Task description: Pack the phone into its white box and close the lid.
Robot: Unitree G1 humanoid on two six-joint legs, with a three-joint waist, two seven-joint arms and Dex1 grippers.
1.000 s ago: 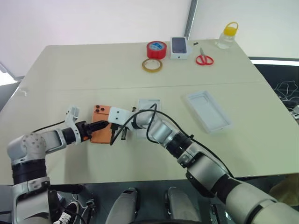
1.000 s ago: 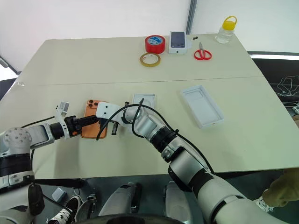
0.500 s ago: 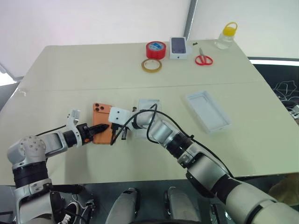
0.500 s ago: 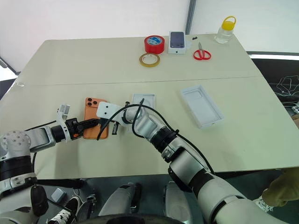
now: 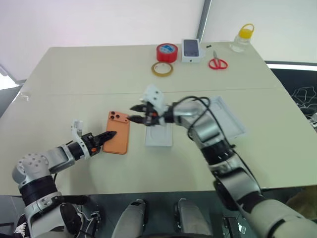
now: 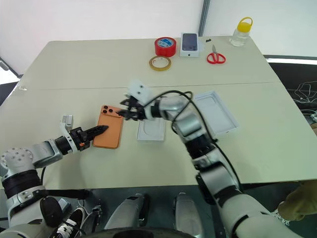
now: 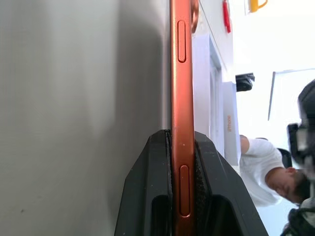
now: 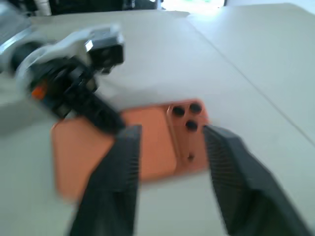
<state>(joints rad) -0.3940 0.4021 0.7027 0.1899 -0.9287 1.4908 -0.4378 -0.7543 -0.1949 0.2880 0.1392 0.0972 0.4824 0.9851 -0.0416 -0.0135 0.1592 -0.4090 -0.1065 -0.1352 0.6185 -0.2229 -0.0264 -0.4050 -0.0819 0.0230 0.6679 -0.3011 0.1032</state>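
**Fingers pinch phone edge-on; slip is the main risk**

Fingers of the left gripper [image 5: 110, 134] are clamped on the left long side of the phone [image 5: 118, 139], a thin edge grip (left wrist view shows pads squeezing both faces). Right gripper [image 5: 140, 113] hovers above the phone's camera end, jaws spread, holding nothing. Phone sits just left of the open white box base; the lid [image 6: 214, 113] lies further right, partly behind the right arm. Risks: phone could pivot or slide out when lifted, or clip the box base. Table [image 5: 74, 74] has plenty of open room left and forward; near edge is close.
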